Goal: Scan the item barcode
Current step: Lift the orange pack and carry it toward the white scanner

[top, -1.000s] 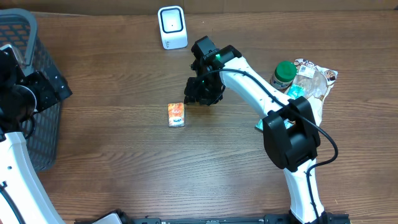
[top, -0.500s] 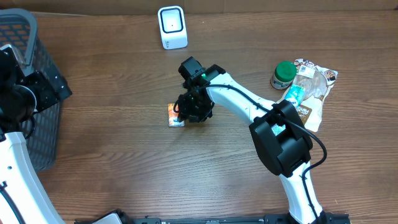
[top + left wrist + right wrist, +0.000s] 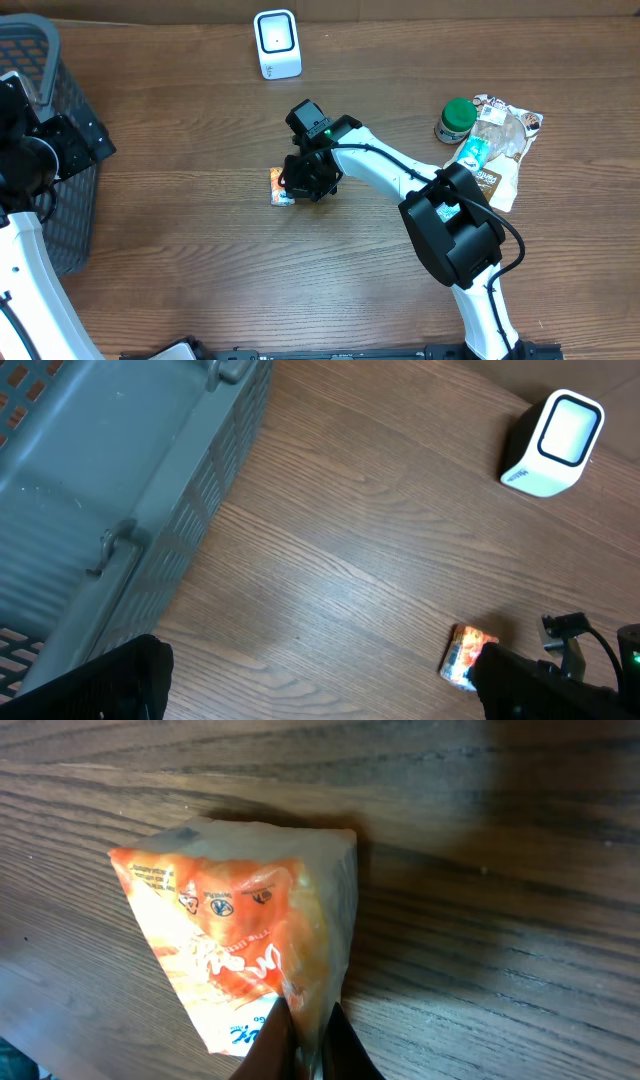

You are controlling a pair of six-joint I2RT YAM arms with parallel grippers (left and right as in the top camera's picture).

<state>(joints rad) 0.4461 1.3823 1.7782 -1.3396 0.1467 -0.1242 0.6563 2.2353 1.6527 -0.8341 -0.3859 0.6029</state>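
Small orange printed foil packet [image 3: 280,187]: lay mid-tabletop, half hidden overhead under the right gripper [image 3: 312,1045], which I saw clamped on its edge. Left gripper [image 3: 320,688]: fingers spread wide, mostly cropped.

Right arm [image 3: 392,168]: white tubular links, black joint housings, black cable alongside, green indicator light [image 3: 322,126] at wrist. Right gripper [image 3: 308,1046]: black fingertips. Left arm [image 3: 22,250]: white link, black motor blocks, black cable loop.
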